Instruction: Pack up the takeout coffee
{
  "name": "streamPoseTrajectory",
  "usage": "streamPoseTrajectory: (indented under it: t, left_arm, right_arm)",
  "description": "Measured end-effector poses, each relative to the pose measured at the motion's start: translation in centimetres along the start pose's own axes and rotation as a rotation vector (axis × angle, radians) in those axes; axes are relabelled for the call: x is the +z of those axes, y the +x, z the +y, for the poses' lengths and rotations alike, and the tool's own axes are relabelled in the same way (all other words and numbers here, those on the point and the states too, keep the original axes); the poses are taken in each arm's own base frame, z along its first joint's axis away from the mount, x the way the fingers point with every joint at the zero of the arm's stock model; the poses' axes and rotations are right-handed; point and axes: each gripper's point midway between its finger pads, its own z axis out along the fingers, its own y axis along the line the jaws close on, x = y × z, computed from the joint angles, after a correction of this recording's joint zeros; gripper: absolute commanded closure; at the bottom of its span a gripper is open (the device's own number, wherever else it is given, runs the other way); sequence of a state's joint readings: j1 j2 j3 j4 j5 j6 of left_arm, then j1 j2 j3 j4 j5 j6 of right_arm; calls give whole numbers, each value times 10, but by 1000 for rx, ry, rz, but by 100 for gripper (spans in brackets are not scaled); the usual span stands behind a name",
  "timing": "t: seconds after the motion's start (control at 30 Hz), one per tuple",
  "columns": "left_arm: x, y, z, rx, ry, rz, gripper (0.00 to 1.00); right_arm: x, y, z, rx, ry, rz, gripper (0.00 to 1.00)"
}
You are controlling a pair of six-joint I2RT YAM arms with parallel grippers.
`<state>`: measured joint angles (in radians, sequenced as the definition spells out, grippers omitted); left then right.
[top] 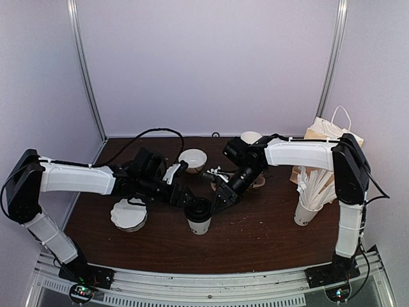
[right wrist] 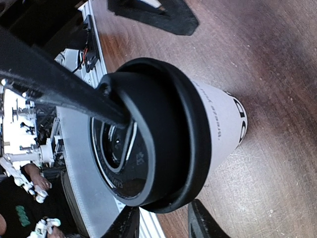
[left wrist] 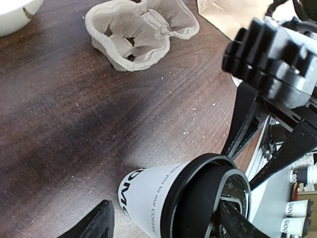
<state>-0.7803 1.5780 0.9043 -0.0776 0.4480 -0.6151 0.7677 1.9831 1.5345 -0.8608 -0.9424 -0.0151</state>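
The takeout coffee cup (top: 199, 220) stands upright on the dark table, white with dark print and a black lid (top: 199, 208). It fills the bottom of the left wrist view (left wrist: 148, 196) and the middle of the right wrist view (right wrist: 218, 124). My left gripper (top: 190, 199) is open and straddles the cup's top from the left (left wrist: 163, 225); one of its fingers (right wrist: 49, 74) rests across the lid. My right gripper (top: 217, 201) is open at the lid's right side, with the lid's rim just above its fingertips (right wrist: 163, 225). Its fingers (left wrist: 245, 119) spread in a V beside the lid.
A moulded pulp cup carrier (left wrist: 133, 34) lies behind the cup, under the right arm (top: 255, 181). There is a stack of white lids (top: 128, 214) at the left and white bowls (top: 192, 158) (top: 250, 137) at the back. At the right are a cup of wrapped sticks (top: 310, 204) and a paper bag (top: 332, 134).
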Motion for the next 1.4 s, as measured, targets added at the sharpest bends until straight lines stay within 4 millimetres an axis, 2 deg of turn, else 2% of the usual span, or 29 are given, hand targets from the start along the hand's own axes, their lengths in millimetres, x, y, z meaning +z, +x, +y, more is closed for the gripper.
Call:
streamPoseTrajectory:
  t: [0.3,0.67,0.8,0.97,1.1,1.23,1.4]
  left_arm:
    - [-4,-3,-3,67,-21,-5,17]
    - [-29,-34,-35,125,6,-109,16]
    - [-40,-25,-31,113,-73,-95,16]
    - [-52,-6,-29,72,-126,-76,16]
    - [-45,15,-30,66,-142,-29,16]
    - [-37,27,-26,54,-164,1,17]
    - [-32,29,-16,43,-200,8,17]
  right_arm:
    - [-2,0,4,-48,-6,-10,59]
    - [-6,2,2,-75,-1,-5,53]
    - [-15,-3,0,-87,9,-20,52]
    - [-37,-23,4,-136,34,-73,46]
    - [-47,-37,11,-175,33,-100,46]
    - [-42,-47,7,-170,17,-95,47]
    - [-23,-42,-5,-125,-12,-51,50]
